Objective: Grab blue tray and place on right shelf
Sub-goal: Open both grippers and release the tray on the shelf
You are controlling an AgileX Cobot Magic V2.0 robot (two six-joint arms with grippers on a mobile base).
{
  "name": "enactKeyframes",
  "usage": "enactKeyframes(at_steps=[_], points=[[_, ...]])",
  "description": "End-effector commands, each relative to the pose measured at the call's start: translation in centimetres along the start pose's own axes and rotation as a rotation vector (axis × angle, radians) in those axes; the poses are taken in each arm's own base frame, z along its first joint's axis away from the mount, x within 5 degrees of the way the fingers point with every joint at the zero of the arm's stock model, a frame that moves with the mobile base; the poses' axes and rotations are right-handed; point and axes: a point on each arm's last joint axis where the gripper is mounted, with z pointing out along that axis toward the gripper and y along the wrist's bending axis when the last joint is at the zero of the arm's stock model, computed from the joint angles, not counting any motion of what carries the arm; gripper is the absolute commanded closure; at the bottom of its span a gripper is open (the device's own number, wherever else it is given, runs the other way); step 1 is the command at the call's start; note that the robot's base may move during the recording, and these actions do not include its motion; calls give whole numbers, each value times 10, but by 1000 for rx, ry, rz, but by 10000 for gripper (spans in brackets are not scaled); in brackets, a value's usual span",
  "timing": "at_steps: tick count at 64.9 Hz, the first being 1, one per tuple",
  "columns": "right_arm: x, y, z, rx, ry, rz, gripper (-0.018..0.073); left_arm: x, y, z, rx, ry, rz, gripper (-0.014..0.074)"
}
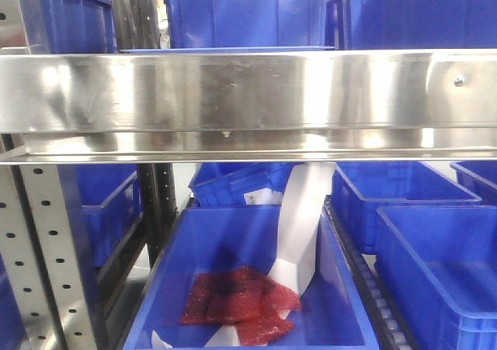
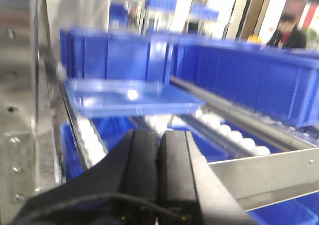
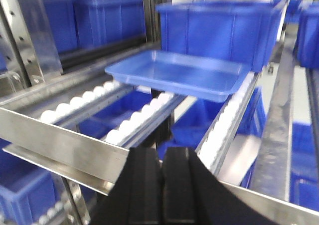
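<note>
The blue tray (image 3: 182, 74) is shallow, light blue and empty. It lies on the white rollers of the rack shelf, in front of a deep blue bin (image 3: 217, 25). It also shows in the left wrist view (image 2: 130, 96), and as a thin edge (image 1: 225, 50) above the shelf's steel front beam (image 1: 248, 90) in the front view. My left gripper (image 2: 158, 140) is shut and empty, short of the tray. My right gripper (image 3: 161, 156) is shut and empty, in front of the front beam (image 3: 60, 145), short of the tray.
Deep blue bins (image 1: 423, 12) stand on the upper shelf behind the tray. Below, a blue bin (image 1: 248, 288) holds red mesh bags (image 1: 237, 299) and white paper (image 1: 299, 226). More bins (image 1: 439, 265) sit to the right. A perforated upright (image 1: 50, 249) stands at left. A person (image 2: 289, 33) is far off.
</note>
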Motion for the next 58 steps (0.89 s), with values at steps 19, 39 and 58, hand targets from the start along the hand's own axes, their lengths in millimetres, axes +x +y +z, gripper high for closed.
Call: enactKeyframes(at_steps=[19, 39, 58], points=[[-15, 2, -31, -45, -182, -21, 503, -13, -7, -39, 88, -237, 11, 645], [-16, 2, -31, -49, -188, -21, 503, -13, -7, -39, 88, -237, 11, 645], [-16, 2, -31, -48, -187, -21, 503, -13, -7, -39, 88, -237, 11, 645]])
